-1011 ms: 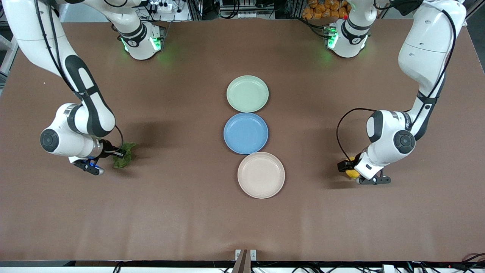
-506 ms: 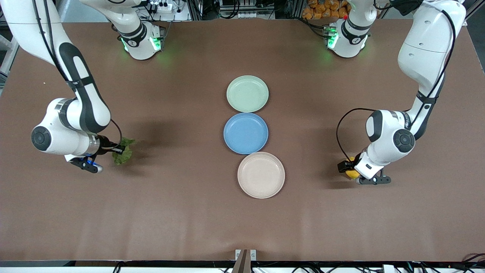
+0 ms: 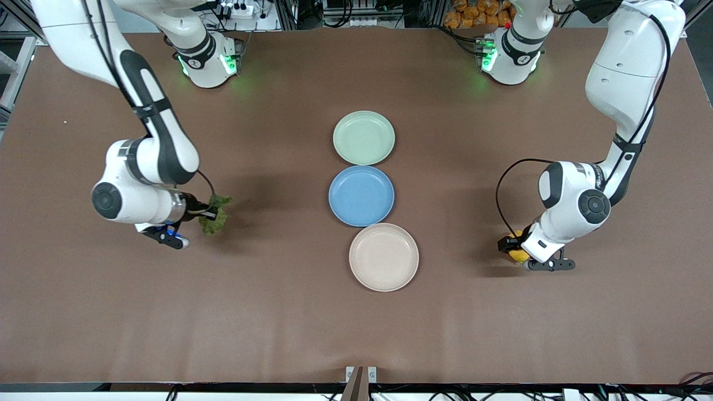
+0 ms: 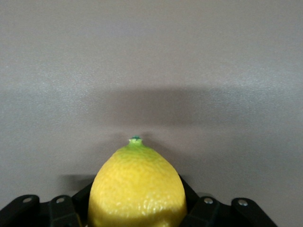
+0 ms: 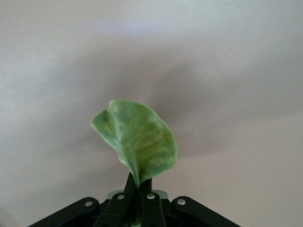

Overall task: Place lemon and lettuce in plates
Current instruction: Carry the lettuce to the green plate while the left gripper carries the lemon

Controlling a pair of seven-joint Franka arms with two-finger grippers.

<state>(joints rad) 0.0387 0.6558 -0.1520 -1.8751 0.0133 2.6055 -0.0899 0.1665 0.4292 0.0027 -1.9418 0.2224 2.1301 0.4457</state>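
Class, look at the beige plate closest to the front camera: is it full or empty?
Empty. The beige plate shows only its bare inside; the lemon and the lettuce are each in a gripper near the table's ends.

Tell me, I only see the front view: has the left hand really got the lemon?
Observer: Yes. In the left wrist view the left hand is shut on the lemon, and the lemon's green-tipped nub points away from the hand.
Operator: What about the lettuce?
Observer: The right wrist view shows the right hand pinching the lettuce by one edge, with the leaf curled and sticking out from the hand.
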